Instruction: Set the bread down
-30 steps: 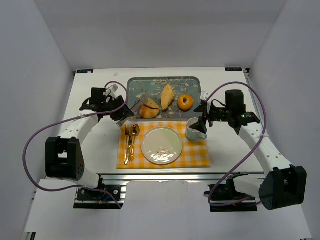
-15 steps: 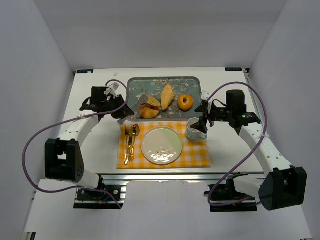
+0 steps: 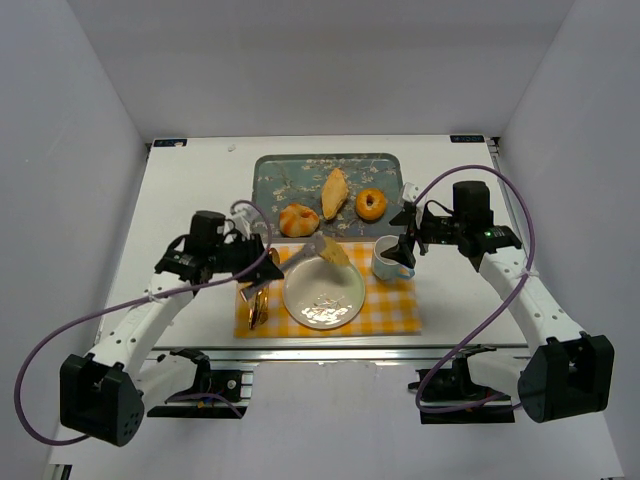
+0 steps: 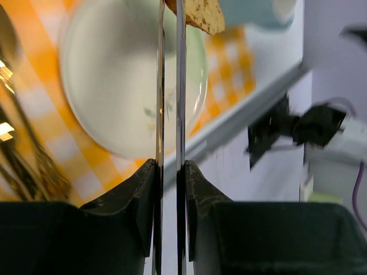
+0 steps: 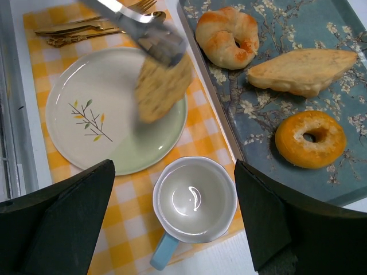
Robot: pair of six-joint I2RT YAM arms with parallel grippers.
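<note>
My left gripper (image 3: 258, 263) (image 4: 170, 172) is shut on a pair of metal tongs (image 4: 160, 86) (image 5: 143, 28). The tongs pinch a seeded slice of bread (image 3: 334, 253) (image 4: 198, 12) (image 5: 163, 86) at their tips. The slice hangs over the far right part of the white plate (image 3: 323, 300) (image 4: 109, 86) (image 5: 86, 114), just above it. My right gripper (image 3: 407, 243) (image 5: 172, 220) stands open above the white mug (image 3: 390, 262) (image 5: 195, 197), with nothing between its fingers.
The floral tray (image 3: 275, 172) behind the plate carries a round roll (image 3: 298, 220) (image 5: 227, 28), a long pastry (image 3: 334, 192) (image 5: 301, 70) and a doughnut (image 3: 371, 204) (image 5: 310, 138). Gold cutlery (image 3: 256, 305) (image 5: 80, 28) lies on the yellow checked mat (image 3: 395, 305), left of the plate.
The left arm has swung from the tray's near left corner toward me and to the right. It has carried the bread slice in the tongs over the plate. The right arm has not moved.
</note>
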